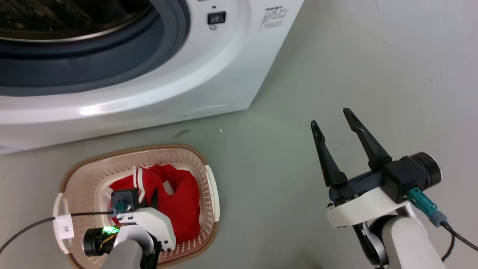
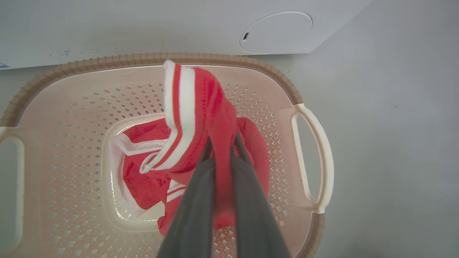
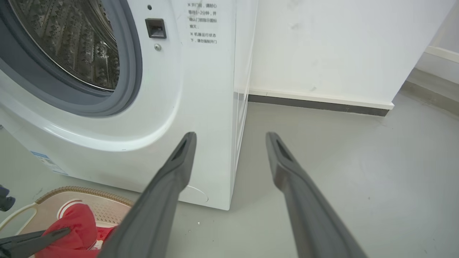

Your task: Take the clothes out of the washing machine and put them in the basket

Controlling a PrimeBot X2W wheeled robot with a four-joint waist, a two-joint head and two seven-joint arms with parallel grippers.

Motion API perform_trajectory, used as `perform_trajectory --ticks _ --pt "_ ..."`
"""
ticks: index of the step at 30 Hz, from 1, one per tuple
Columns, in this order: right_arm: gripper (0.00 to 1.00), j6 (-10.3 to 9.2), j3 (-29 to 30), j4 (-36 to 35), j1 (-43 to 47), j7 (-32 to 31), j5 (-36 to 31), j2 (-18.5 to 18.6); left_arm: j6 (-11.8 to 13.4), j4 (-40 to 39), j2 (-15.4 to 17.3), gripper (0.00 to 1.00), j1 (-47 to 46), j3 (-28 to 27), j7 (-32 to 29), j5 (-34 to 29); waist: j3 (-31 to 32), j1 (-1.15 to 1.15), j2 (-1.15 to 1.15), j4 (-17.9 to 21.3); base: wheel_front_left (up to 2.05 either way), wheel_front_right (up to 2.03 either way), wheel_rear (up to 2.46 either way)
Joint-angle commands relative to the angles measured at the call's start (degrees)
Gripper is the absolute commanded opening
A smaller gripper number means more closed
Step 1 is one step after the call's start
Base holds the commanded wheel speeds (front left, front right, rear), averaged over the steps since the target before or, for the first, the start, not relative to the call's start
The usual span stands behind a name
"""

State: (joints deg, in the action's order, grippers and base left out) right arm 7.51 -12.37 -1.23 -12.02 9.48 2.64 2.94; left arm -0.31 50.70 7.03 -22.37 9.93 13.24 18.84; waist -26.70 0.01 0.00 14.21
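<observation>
Left jaws pinch clothes [image 2: 195, 114] over the basket [image 2: 229, 60]; right jaws spread near it. Only release seems left.

head: steeply down | left wrist: close over cream perforated basket [image 2: 64, 118] | right wrist: low, facing white washing machine [image 3: 200, 89] | all share both

**Finishes and Materials**

The washing machine [image 1: 231, 74] is finished in glossy white; its drum [image 3: 71, 43] is seen as shiny perforated metal, ringed by a matt grey seal [image 3: 131, 71]. The basket [image 2: 71, 107] is moulded in matt cream plastic with a ribbed rim [image 2: 107, 61]. The clothes [image 2: 218, 118] are made of soft knitted cloth. The floor [image 1: 354, 56] is finished smooth and matt.
</observation>
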Motion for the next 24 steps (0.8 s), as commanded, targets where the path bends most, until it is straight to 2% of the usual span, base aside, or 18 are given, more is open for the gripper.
perform_trajectory --ticks 1,8,18,19,20,22,23,24 --pt "1.0 -0.05 -0.5 0.2 -1.8 0.7 0.5 -0.1 0.4 3.3 0.5 0.0 -2.8 -0.4 0.7 0.0 -4.4 -0.01 0.0 1.5 0.0 0.0 0.0" --pt "1.0 -0.04 -2.4 1.3 -4.8 2.3 1.8 -0.1 1.2 11.6 1.3 0.0 -8.4 -0.6 1.7 -0.3 -10.0 -0.01 0.0 2.4 0.0 0.0 0.0" --pt "1.0 -0.04 -3.0 2.8 -6.7 3.7 1.7 -0.1 0.9 18.3 2.2 0.0 -10.4 -0.6 2.0 -0.2 -13.0 -0.01 0.0 2.5 0.0 0.0 0.0" --pt "1.0 -0.05 -3.0 2.9 -6.8 3.7 1.6 -0.1 0.9 18.8 2.2 0.22 -10.4 -0.7 2.0 -0.1 -13.0 -0.01 0.0 2.4 0.0 0.0 0.0" --pt "1.0 -0.05 -3.0 3.1 -6.9 3.8 1.5 -0.1 0.8 19.1 2.1 0.33 -10.5 -0.7 2.0 -0.1 -12.9 -0.01 0.0 2.3 0.0 0.0 0.0" --pt "1.0 -0.04 -3.0 3.6 -6.9 3.7 1.4 -0.1 0.8 19.4 1.8 0.62 -10.4 -0.4 1.9 -0.4 -12.3 -0.01 0.0 2.1 0.0 0.0 0.0" --pt "1.0 -0.05 -3.0 3.8 -6.9 3.7 1.3 -0.1 0.9 19.3 1.6 0.88 -10.3 -0.4 1.9 -0.4 -11.8 -0.01 0.0 1.8 0.0 0.0 0.0" --pt "1.0 -0.05 -2.9 4.0 -6.8 3.7 1.3 -0.1 0.8 19.4 1.3 1.0 -10.0 -0.3 1.9 -0.3 -11.2 -0.01 0.0 1.6 0.0 0.0 0.0"
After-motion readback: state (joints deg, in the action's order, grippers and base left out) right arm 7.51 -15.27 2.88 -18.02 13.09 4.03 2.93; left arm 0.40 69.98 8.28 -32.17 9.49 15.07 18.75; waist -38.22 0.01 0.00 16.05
